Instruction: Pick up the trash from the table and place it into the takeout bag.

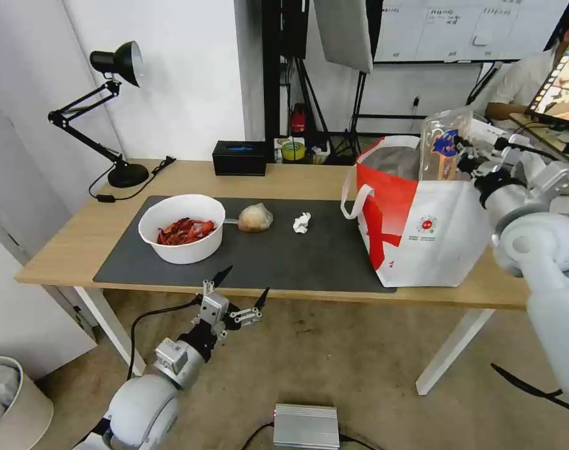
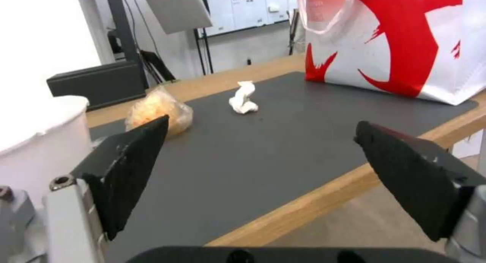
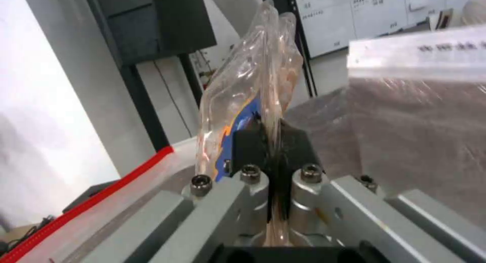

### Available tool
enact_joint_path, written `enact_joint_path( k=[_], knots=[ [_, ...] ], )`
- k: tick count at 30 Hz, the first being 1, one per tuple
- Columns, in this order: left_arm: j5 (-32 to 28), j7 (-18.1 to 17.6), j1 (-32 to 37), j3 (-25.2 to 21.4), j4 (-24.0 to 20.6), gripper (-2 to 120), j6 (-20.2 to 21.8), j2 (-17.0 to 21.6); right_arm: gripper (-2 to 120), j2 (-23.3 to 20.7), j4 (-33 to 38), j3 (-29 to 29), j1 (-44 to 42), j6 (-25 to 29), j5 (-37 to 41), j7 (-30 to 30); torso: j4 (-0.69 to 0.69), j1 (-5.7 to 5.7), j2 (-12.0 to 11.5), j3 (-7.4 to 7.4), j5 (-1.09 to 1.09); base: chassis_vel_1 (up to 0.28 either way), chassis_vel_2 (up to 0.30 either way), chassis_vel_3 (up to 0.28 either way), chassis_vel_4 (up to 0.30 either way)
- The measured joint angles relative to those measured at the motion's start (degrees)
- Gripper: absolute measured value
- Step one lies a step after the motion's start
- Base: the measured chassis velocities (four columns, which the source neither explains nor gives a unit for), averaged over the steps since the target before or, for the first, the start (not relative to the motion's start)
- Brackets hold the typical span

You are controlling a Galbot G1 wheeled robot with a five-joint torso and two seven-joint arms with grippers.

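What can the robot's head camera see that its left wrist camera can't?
Head camera alone: the white bowl's red crayfish shells, the black desk lamp, and the right gripper shut on the clear plastic bag above the takeout bag's open top.

Left wrist camera alone: a close look at the left gripper's two black fingers, spread wide apart in front of the table's near edge.

Both: the crumpled tissue, the small clear bag, the dark mat, the bowl and the takeout bag.
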Motion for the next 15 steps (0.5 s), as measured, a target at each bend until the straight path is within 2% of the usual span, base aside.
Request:
enact_joint_path(
  k=[11,13,14,15],
  knots=[
    [-0.1,-0.2,-0.1,0.1,-0.1,100,0.0,0.5,0,0.1,2.3,0.9,-1.5,-2.2,8.5,4.7,0.00,0.00,0.0,0.00,0.00,0.000,0.000,0.000,0.000],
    [-0.1,-0.3,-0.1,0.1,-0.1,100,0.1,0.5,0,0.5,3.3,1.4,-1.4,-3.4,15.5,8.5,0.00,0.00,0.0,0.00,0.00,0.000,0.000,0.000,0.000],
    [-0.1,-0.3,-0.1,0.1,-0.1,100,0.1,0.5,4,0.7,3.9,1.8,-1.1,-4.2,20.7,11.3,0.00,0.00,0.0,0.00,0.00,0.000,0.000,0.000,0.000],
    [-0.1,-0.3,-0.1,0.1,-0.1,100,0.1,0.5,4,0.7,3.9,1.8,-1.1,-4.2,20.7,11.3,0.00,0.00,0.0,0.00,0.00,0.000,0.000,0.000,0.000]
  ],
)
